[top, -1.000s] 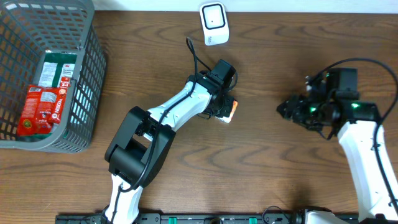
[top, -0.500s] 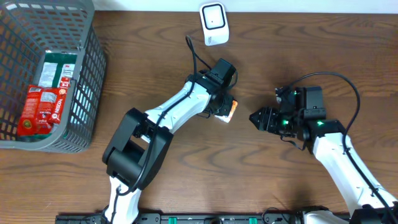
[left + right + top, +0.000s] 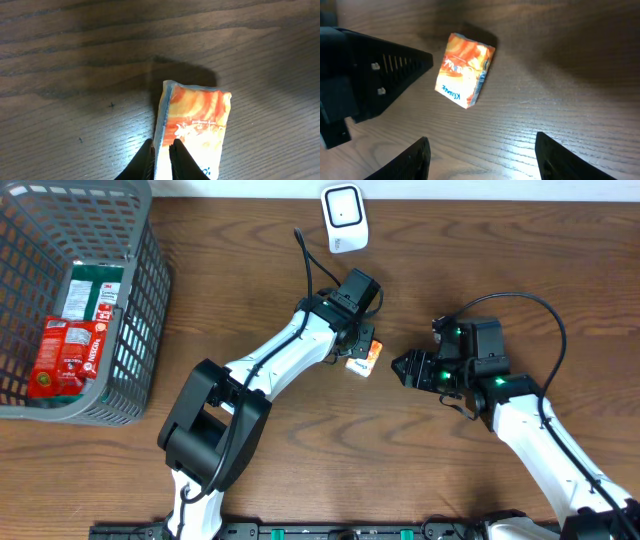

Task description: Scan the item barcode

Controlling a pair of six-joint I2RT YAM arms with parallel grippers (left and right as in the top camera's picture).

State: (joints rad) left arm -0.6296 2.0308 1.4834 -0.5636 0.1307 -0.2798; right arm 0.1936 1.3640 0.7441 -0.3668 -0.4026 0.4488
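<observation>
The item is a small orange and white packet (image 3: 364,360) lying on the wooden table, also seen in the left wrist view (image 3: 197,120) and in the right wrist view (image 3: 465,70). My left gripper (image 3: 161,146) has risen a little above it, its narrow jaws clear of the packet. In the overhead view the left gripper (image 3: 352,352) sits over the packet's left side. My right gripper (image 3: 400,367) stands open just right of the packet, with nothing between its fingers (image 3: 481,138). No barcode shows on the packet. The white scanner (image 3: 343,218) stands at the table's far edge.
A grey wire basket (image 3: 150,270) stands at the far left with a red packet (image 3: 65,355) and a green and white pack (image 3: 95,290) inside. The left arm's dark gripper body (image 3: 370,75) fills the left of the right wrist view.
The right arm has swung left across the table to just beside the packet, its jaws wider apart. The left gripper has shifted slightly.
</observation>
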